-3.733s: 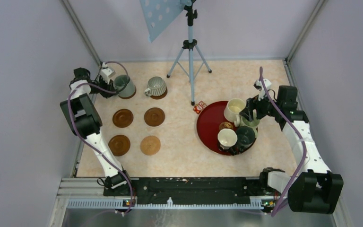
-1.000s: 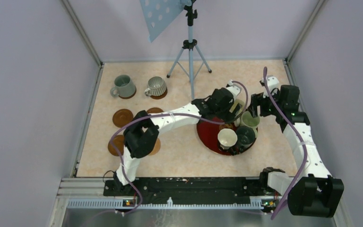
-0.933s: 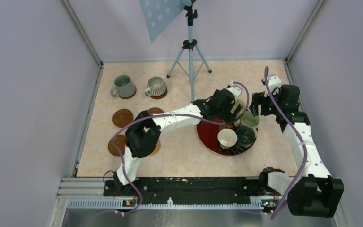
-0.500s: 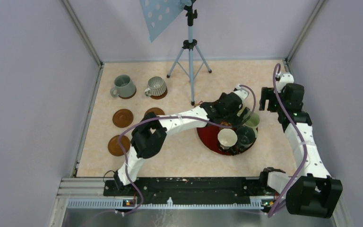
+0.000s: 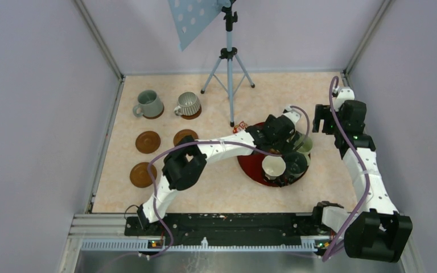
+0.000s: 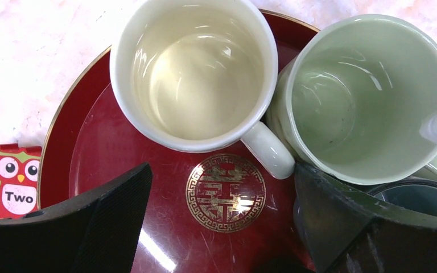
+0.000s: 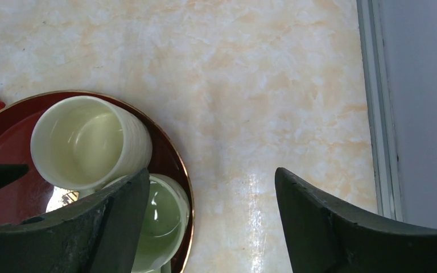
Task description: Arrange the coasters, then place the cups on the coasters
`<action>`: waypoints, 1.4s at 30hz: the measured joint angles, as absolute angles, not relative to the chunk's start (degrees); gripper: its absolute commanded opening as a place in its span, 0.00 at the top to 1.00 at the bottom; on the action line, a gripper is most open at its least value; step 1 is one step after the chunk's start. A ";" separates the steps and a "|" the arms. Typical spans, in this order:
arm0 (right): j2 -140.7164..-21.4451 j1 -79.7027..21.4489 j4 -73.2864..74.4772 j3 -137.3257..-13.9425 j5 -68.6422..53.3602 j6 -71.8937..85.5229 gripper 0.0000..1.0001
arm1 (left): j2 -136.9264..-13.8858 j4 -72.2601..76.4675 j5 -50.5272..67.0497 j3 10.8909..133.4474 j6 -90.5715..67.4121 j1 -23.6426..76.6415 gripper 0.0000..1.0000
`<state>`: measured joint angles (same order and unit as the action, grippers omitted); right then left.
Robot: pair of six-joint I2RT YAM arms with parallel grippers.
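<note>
On the red tray (image 6: 119, 170), my open left gripper (image 6: 222, 176) hovers low, with the cream cup's (image 6: 196, 68) handle just beyond its fingertips. The pale green cup (image 6: 370, 91) touches that cup on the right, and the dark teal cup (image 6: 427, 196) shows behind my right finger. The white cup (image 5: 273, 166) stands at the tray's near side. My right gripper (image 7: 210, 173) is open over bare table right of the tray. A grey-green cup (image 5: 148, 103) and a ribbed grey cup (image 5: 188, 104) sit on coasters at far left. Four bare coasters (image 5: 148, 142) lie below them.
An owl card (image 6: 14, 182) lies at the tray's left rim. A tripod (image 5: 229, 74) stands at the back centre. My left arm stretches across the table and hides part of the coaster grid. The right wall rail (image 7: 378, 108) runs close to my right gripper.
My left gripper has pushed further right over the tray toward the cream cup. My right gripper has pulled back off the tray toward the far right and opened wider.
</note>
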<state>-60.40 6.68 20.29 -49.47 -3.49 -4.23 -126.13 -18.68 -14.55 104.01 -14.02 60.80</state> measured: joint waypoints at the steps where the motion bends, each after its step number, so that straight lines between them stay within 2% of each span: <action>1: -60.40 6.68 20.29 -49.47 -3.49 -4.23 0.20 | -126.06 -18.39 -15.05 103.68 -14.06 60.82 0.01; 16: -60.40 6.68 20.29 -49.47 -3.60 -4.23 0.20 | -119.68 -15.77 -21.06 92.55 -14.52 59.29 0.01; 27: -60.40 6.68 20.36 -49.47 -4.49 -4.36 0.20 | -119.22 -12.86 -12.62 91.61 -9.45 58.04 0.03; 42: -60.40 6.68 20.56 -49.47 -5.63 -4.47 0.20 | -121.25 -13.52 -4.05 92.40 -9.89 49.95 0.33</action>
